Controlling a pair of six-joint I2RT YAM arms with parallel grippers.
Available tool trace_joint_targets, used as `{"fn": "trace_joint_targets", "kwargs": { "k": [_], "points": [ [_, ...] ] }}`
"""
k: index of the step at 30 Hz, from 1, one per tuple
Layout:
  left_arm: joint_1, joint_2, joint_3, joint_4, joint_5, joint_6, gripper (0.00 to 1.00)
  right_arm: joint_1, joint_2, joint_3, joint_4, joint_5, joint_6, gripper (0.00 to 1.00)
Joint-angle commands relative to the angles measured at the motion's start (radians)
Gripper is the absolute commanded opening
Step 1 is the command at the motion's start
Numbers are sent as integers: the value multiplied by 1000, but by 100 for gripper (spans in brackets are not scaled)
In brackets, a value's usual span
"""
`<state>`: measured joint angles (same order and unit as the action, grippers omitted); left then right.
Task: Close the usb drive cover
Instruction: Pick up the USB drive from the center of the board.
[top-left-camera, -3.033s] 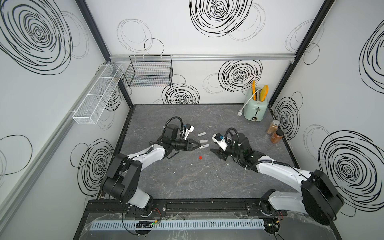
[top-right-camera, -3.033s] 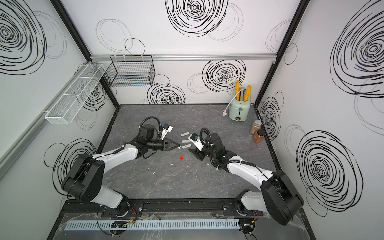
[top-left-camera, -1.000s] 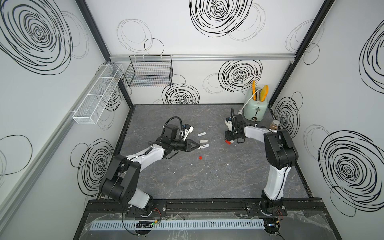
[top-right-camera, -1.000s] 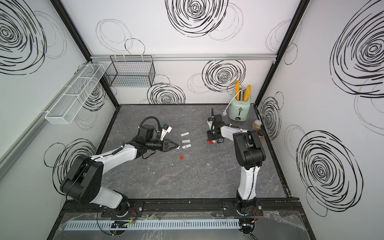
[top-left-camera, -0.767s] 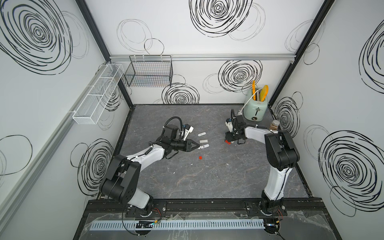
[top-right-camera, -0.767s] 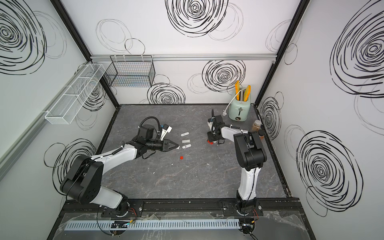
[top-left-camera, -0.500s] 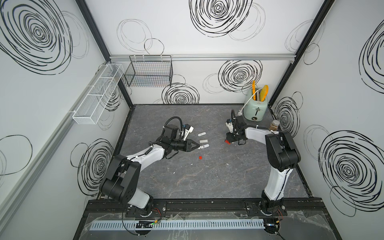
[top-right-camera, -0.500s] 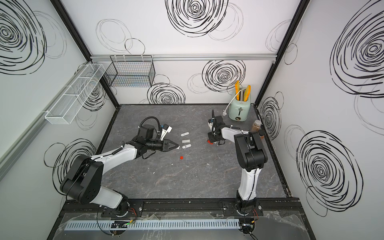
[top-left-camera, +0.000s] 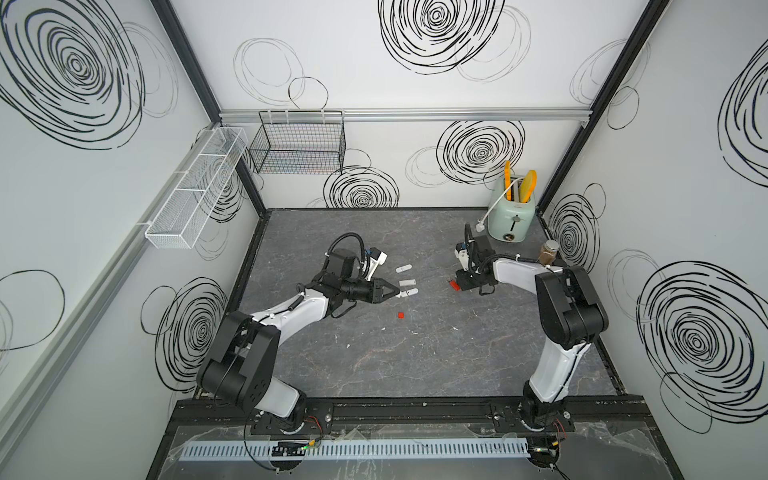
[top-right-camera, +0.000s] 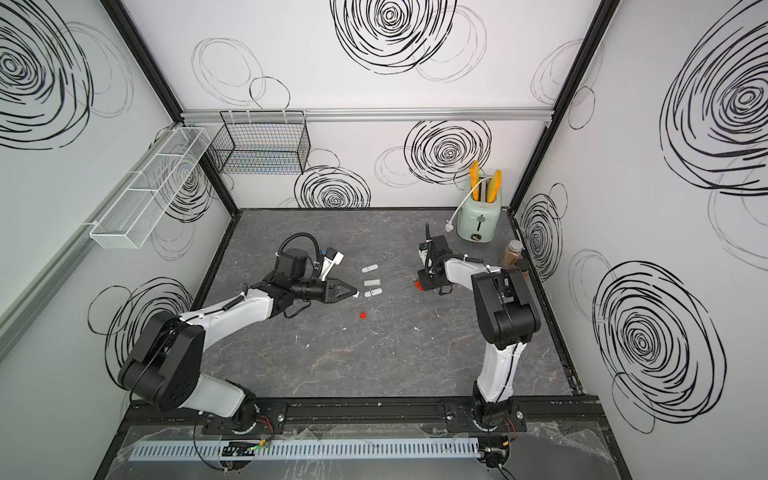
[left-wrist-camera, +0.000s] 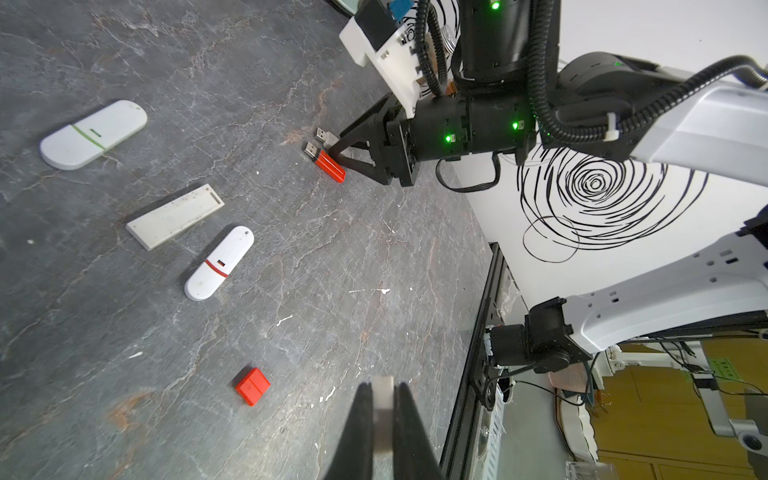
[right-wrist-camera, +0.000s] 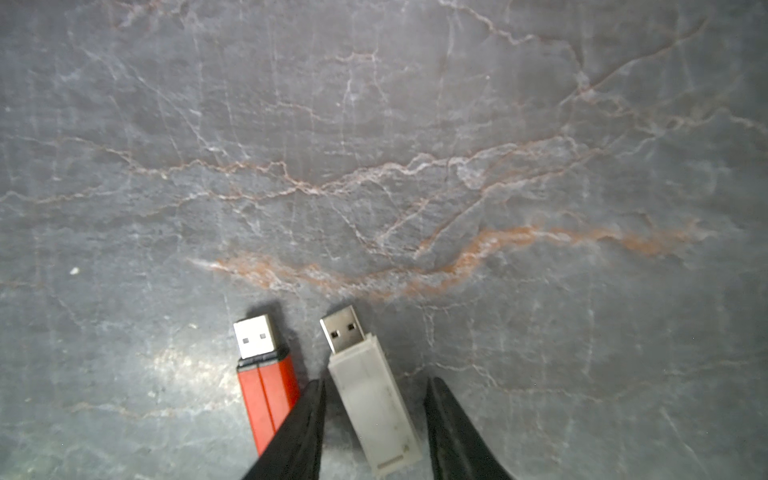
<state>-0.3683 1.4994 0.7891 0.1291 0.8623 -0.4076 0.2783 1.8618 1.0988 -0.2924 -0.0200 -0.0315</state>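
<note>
– Two uncapped drives, flat and side by side on the table, toward the toaster: red drive and white drive. Which is the task's?
– White drive, by my reading. The right gripper stands astride it with its jaws partly open. One finger is between the two drives, close against the white one's edge. The other is off its far side, with table showing in the gap. Not yet pinched.
– Long axis?
– Runs out ahead of the right wrist, a little skewed to the jaws. The metal plug leads, clear of the fingertips.
– Cover?
– White cap, clamped between the closed jaws of the left gripper, well apart from the drive across the table. Red cap lies loose near the left gripper. Three white pieces beyond it, not wanted.
– Nearer arm?
– Right, on the drive itself. The move turns on getting plug end and cap mouth onto one line. Likely the drive must be lifted and turned toward the left gripper.
– Changes against earlier entries?
– Three seconds back the right gripper sat mid-table, facing the left one. One second back it was already over by the drives, and its jaws have since narrowed. Left arm and cap: unmoved.
</note>
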Motion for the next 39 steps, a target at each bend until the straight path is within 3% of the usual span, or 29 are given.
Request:
{"fn": "trace_joint_targets", "kwargs": {
  "k": [1, 14, 22, 26, 32, 39],
  "points": [
    [-6, -16, -10, 32, 4, 13, 0, 5, 3, -24, -93, 14, -1, 37],
    [-6, -6, -6, 31, 4, 15, 0, -2, -17, -11, -90, 43, -5, 16],
    [-6, 11, 6, 27, 9, 6, 0, -4, -172, -55, -60, 48, -2, 12],
    [-1, 17, 3, 31, 12, -4, 0, 12, -288, -154, 34, -26, -42, 11],
    [-4, 30, 10, 32, 21, -14, 0, 122, -431, -303, 227, -147, -187, 6],
    [-9, 49, 18, 30, 35, -14, 0, 308, -500, -409, 385, -125, -373, 5]
  ]
}}
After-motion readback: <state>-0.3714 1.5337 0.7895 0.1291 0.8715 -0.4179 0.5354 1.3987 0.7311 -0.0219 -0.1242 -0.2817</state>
